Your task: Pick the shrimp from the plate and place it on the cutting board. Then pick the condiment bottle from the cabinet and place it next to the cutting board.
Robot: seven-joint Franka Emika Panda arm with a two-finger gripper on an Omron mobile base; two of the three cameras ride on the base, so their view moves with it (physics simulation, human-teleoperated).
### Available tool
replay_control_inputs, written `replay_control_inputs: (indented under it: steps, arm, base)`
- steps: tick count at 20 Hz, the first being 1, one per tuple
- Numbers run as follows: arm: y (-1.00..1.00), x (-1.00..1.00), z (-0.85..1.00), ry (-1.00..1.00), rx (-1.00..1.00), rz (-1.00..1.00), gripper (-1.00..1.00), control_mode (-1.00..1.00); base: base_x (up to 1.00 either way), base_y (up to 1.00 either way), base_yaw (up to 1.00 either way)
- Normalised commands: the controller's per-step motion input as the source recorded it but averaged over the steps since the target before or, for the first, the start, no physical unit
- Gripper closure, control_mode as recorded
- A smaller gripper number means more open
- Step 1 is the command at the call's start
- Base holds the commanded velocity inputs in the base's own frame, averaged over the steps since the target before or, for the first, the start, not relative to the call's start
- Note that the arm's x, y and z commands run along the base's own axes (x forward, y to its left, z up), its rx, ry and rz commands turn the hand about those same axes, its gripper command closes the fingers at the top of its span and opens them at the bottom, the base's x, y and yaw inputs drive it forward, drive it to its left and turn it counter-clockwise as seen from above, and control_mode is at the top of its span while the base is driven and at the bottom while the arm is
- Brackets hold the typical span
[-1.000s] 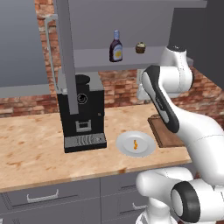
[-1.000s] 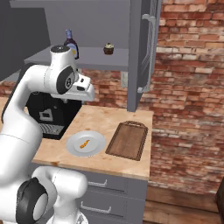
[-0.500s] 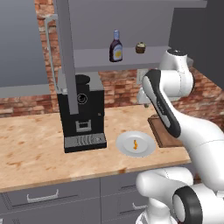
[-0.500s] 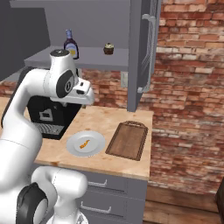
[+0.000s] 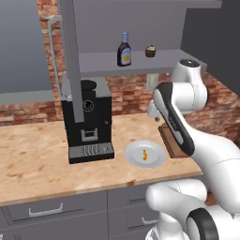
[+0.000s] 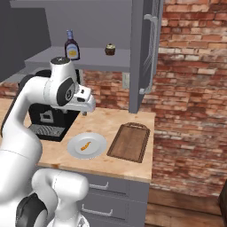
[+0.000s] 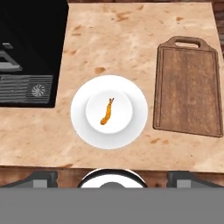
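The grey cabinet hangs open above the wooden surface, its shelf carrying the condiment bottle with a small brown cupcake just beside it. Under the shelf a black coffee machine stands on the surface. The dark brown cutting board lies bare near the surface's right end, handle away from the robot. Just beside it, between board and machine, sits the round white plate. The pincer hangs well above the plate with its fingers spread wide, pinching nothing. The orange shrimp lies in the middle of the plate.
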Motion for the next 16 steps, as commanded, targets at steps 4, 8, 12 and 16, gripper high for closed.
replay_control_inputs:
  steps: [4, 8, 12, 16]
  arm:
    - [0.00, -0.12, -0.19, 0.00, 0.00, 0.00, -1.00, -1.00]
    - [0.00, -0.12, -0.19, 0.00, 0.00, 0.00, -1.00, -1.00]
    - [0.00, -0.07, -0.24, 0.00, 0.00, 0.00, -1.00, -1.00]
    - [0.00, -0.04, -0.28, 0.00, 0.00, 0.00, -1.00, -1.00]
  base:
    - [0.00, 0.00, 0.00]
    - [0.00, 0.00, 0.00]
    - [0.00, 0.00, 0.00]
    - [0.00, 0.00, 0.00]
